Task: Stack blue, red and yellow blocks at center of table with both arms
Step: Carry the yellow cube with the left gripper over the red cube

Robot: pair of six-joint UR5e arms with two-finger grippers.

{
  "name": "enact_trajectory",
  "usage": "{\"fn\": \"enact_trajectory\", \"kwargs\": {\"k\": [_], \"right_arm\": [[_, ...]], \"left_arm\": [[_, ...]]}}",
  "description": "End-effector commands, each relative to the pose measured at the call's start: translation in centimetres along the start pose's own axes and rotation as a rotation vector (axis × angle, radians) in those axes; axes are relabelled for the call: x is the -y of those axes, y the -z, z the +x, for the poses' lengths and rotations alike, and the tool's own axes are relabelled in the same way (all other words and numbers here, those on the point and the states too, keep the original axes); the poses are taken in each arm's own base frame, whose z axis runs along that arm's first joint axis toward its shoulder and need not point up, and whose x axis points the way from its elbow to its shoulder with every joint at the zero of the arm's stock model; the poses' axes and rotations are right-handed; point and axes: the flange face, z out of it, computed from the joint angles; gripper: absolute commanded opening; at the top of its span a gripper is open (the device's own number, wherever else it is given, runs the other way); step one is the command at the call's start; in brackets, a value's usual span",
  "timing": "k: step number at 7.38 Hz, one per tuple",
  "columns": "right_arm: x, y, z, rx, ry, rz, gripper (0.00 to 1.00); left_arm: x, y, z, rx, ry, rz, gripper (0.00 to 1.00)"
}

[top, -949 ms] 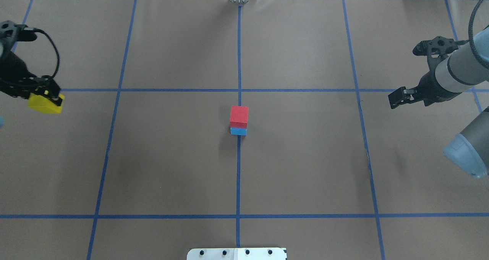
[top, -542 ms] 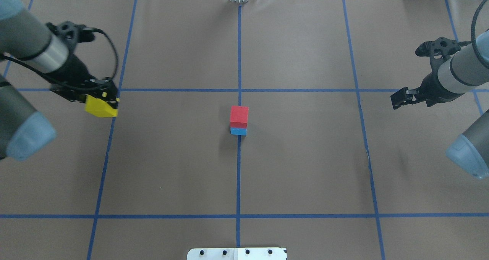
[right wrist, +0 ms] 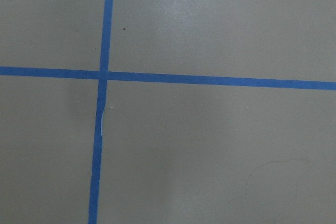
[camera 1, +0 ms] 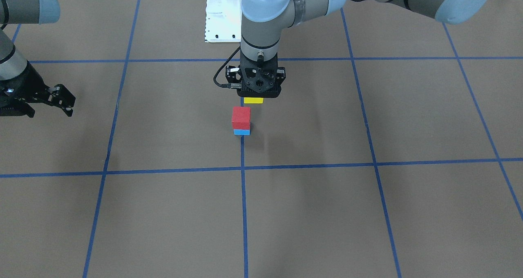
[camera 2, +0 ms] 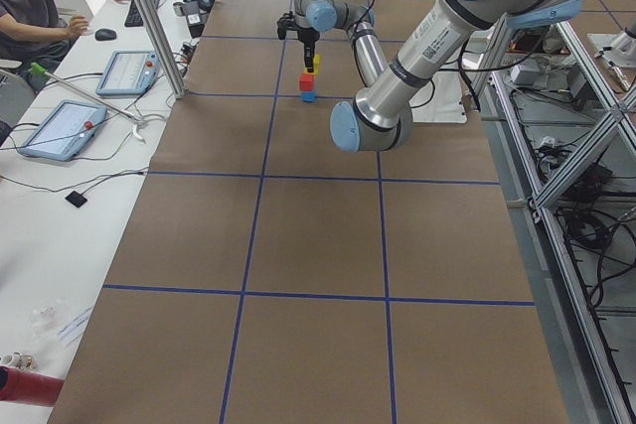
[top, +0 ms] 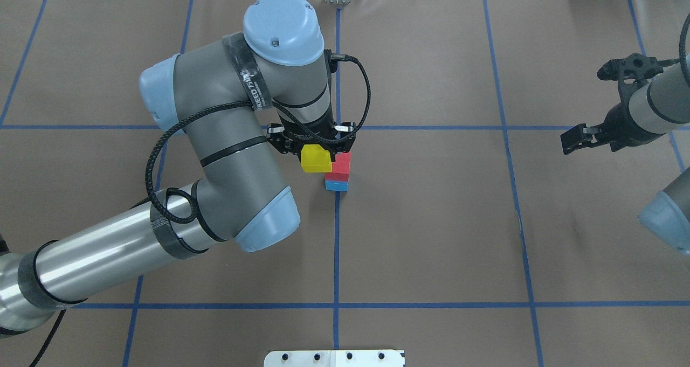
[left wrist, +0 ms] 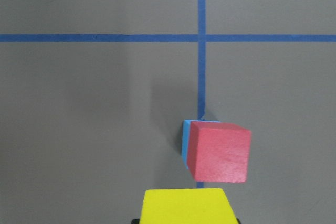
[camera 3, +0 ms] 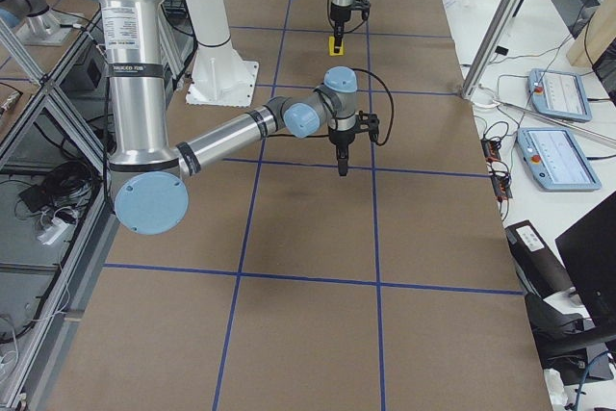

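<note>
We logged this as the last stacking step: the left arm's black two-finger gripper [camera 1: 254, 97] was clamped on the small matte yellow cube [top: 316, 159], carrying it in the air close to the stack but not yet over it. The small matte red cube [top: 339, 165] sat on top of the small light-blue cube [top: 336, 186]. That pair stood on a blue tape line of the wide brown matte table [top: 431, 248], near its middle and just on the robot's side of a tape crossing. In the left wrist view the yellow cube filled the bottom edge, with the red cube ahead of it and a bit to the right, so the two were clearly not lined up. From the side view the yellow cube looked higher than the red top, though we couldn't judge the clearance well. The right arm's black gripper [top: 572, 140] hung well off to its own side, away from the blocks. Its jaws seemed parted with nothing between them, and its wrist camera showed only bare table and tape. By our judgement two thirds of the stack was done. The next move called for a short sideways shift to centre yellow over red and square the faces up. After that it needed a slow straight descent until contact, and only then should the jaws let go. A nudge on the way in could knock red off blue.
</note>
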Motion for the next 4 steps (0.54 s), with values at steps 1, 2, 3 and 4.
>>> {"fn": "enact_trajectory", "kwargs": {"k": [1,2,3,4], "right_arm": [[-0.3,-0.3,0.6,-0.001,-0.007,-0.013,1.0],[-0.4,-0.2,0.5,0.021,-0.008,-0.025,1.0],[-0.5,-0.2,0.7,0.027,-0.006,-0.02,1.0],[-0.9,-0.4,1.2,0.037,0.0,-0.012,1.0]], "left_arm": [[1.6,-1.6,1.6,0.047,-0.041,0.013,0.0],[2.0,-2.4,1.9,0.046,-0.044,0.009,0.0],[2.4,-3.3,2.2,0.039,-0.049,0.012,0.0],[2.2,-4.1,2.4,0.04,-0.05,0.006,0.0]]}}
